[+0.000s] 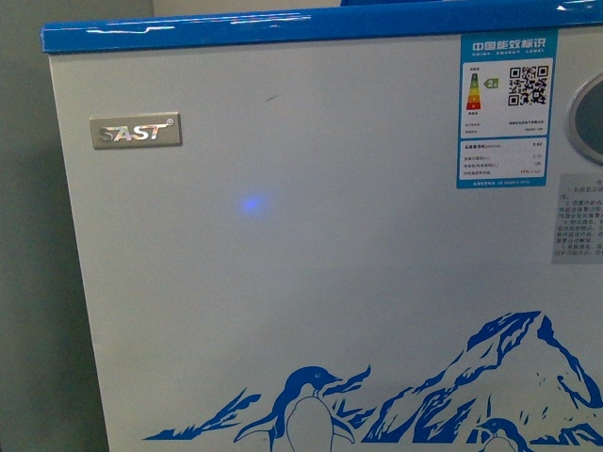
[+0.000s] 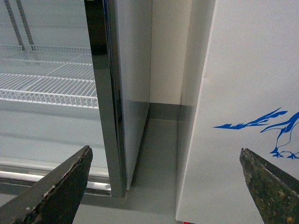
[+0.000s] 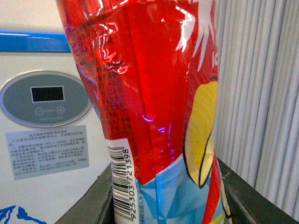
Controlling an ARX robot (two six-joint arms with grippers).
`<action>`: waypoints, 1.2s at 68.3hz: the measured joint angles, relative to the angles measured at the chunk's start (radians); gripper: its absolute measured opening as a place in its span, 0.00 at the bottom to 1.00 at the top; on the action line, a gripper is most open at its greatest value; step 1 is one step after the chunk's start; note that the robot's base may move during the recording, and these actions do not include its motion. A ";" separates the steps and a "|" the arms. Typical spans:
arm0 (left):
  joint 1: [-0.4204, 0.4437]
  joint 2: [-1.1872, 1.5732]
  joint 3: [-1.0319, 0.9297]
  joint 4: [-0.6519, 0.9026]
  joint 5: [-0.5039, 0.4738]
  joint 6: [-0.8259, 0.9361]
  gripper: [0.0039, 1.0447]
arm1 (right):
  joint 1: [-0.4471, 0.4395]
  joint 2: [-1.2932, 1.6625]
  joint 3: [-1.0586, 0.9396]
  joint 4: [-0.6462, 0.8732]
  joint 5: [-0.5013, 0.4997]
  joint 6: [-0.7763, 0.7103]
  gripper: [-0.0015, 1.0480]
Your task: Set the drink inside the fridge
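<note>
The right claw (image 3: 163, 198) is closed around the drink (image 3: 154, 93), one dark finger on each side of its lower label. The drink stands upright, long axis vertical, and fills most of the right wrist view. It is held up close to the fridge (image 1: 283, 235), at the end of the white front where the round panel (image 3: 44, 98) sits, with the blue rim (image 1: 283, 26) just above panel height.

So the way in looks to be up and over that rim, and the right arm is the one placed for it. The left claw (image 2: 163, 172) hangs low with its fingers spread wide and nothing between them. It is near the fridge's other corner, by the gap to the cooler (image 2: 46, 79).

Everything above the rim is cut off, so I cannot tell whether the top is open. The drink's cap and base are out of frame too. Neither arm shows in the front view.
</note>
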 joint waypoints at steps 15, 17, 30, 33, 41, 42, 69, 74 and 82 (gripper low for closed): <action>0.000 0.000 0.000 0.000 0.000 0.000 0.92 | 0.000 0.000 0.000 0.000 0.000 0.000 0.41; 0.000 0.000 0.000 0.000 0.000 0.000 0.92 | 0.000 0.000 0.000 0.000 0.000 0.000 0.41; 0.000 0.000 0.000 0.000 0.000 0.000 0.92 | 0.000 0.000 0.000 0.000 0.000 0.000 0.41; 0.000 0.000 0.000 0.000 0.000 0.000 0.92 | 0.000 0.000 0.000 0.000 0.000 0.000 0.41; 0.000 0.000 0.000 0.000 0.000 0.000 0.92 | 0.000 0.000 -0.003 0.000 0.000 0.000 0.41; 0.000 0.000 0.000 0.000 0.000 0.000 0.92 | 0.000 0.000 -0.003 0.000 0.000 0.000 0.41; 0.000 0.000 0.000 0.000 0.001 0.000 0.92 | 0.000 0.000 -0.003 0.000 0.000 0.001 0.41; 0.000 0.000 0.000 0.000 0.000 0.000 0.92 | 0.000 0.000 -0.003 0.000 0.000 0.003 0.41; 0.000 0.000 0.000 0.000 0.000 0.001 0.92 | 0.000 0.000 -0.003 0.000 0.000 0.003 0.41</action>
